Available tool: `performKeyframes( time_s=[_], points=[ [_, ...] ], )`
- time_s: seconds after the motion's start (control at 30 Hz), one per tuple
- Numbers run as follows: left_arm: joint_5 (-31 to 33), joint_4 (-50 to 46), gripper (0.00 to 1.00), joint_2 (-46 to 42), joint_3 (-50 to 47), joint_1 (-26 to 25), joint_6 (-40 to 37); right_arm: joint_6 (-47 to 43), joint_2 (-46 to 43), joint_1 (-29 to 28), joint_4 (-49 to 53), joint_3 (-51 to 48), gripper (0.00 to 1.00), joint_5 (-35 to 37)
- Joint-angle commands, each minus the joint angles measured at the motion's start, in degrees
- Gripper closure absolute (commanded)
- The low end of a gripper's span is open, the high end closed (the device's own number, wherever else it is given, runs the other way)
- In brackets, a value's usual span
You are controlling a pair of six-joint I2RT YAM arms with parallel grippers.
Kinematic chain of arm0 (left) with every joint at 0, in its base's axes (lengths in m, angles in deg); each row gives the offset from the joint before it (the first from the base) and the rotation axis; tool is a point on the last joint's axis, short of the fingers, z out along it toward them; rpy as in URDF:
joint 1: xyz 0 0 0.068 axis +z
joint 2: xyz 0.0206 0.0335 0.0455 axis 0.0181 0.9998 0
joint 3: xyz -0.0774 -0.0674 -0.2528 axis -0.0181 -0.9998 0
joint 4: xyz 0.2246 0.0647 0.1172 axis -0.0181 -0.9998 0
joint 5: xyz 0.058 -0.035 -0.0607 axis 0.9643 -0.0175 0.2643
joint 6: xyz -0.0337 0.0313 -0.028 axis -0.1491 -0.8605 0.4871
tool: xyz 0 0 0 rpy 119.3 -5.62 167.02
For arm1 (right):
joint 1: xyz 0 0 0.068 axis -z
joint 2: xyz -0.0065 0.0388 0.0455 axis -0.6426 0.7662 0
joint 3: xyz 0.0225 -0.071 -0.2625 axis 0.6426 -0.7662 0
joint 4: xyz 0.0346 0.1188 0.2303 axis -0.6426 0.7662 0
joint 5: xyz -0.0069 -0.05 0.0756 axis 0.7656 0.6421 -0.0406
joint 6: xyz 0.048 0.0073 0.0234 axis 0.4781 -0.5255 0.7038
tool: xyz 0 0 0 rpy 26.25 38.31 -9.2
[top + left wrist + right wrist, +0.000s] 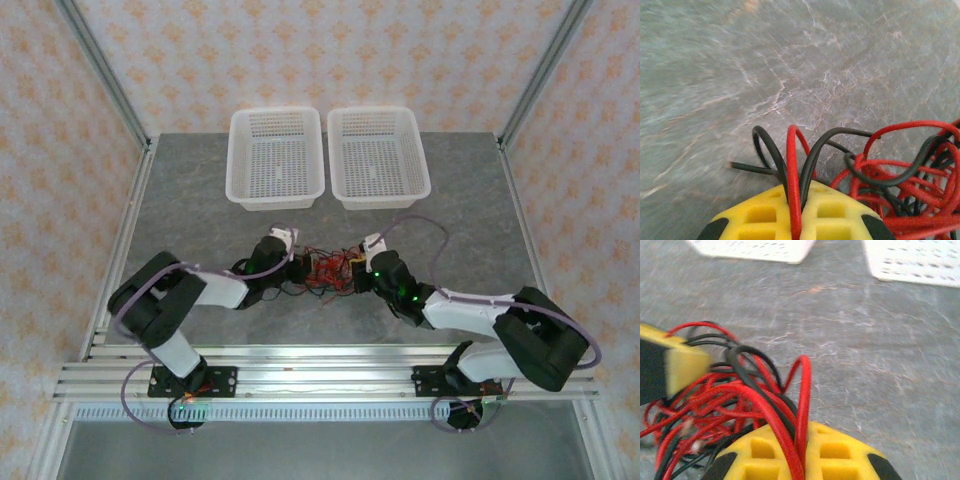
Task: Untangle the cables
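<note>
The cables (325, 272) lie in one messy bunch in the middle of the tabletop (200, 200), a bit on the near side. Red ones and black ones loop over and under each other (there seem to be more red ones). Not one of them lies apart from the bunch. So I think the job is only at its start, because nothing is pulled free yet.

The left tool (296, 264) sits at the left end of the bunch. Its yellow pads (760, 215) are pressed together. A red cable and some black ones run up between them, so it has hold of the cables. The right tool (360, 272) sits at the right end. It is closed too, with red and black cables pinched between its pads.

With a hold on each side, nearly all the work is left. The bunch has to be pulled apart and each cable teased out.

Two white baskets (277, 158) stand at the far side, well apart from the bunch, with no cable in them. My guess is that the freed cables go there.
</note>
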Motion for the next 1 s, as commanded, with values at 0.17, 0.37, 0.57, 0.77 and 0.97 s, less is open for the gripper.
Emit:
performKeyframes(
  time_s=[0.17, 0.37, 0.57, 0.77, 0.97],
  points=[
    [13.0, -4.6, 1.0, -15.7, -9.9, 0.4, 7.0, 30.5, -4.6, 0.3, 11.3, 1.2, 0.92, 10.7],
    [15.2, -1.0, 1.0, -19.1, -15.4, 0.4, 11.9, 39.2, -3.8, 0.3, 15.4, 3.2, 0.72, 1.4],
    [15.1, -1.6, 1.0, -19.8, -15.4, 0.2, 12.1, 39.2, -5.1, 0.2, 17.8, 4.3, 0.58, -7.4],
    [15.0, -2.8, 1.0, -21.6, -15.1, -0.5, 12.3, 23.9, -5.6, -3.4, 32.1, 15.4, 0.46, -7.4],
    [14.3, -4.8, 1.0, -22.9, -13.9, -0.7, 11.8, 6.3, 2.5, -7.5, 44.5, 29.4, 0.39, -4.8]
  ],
)
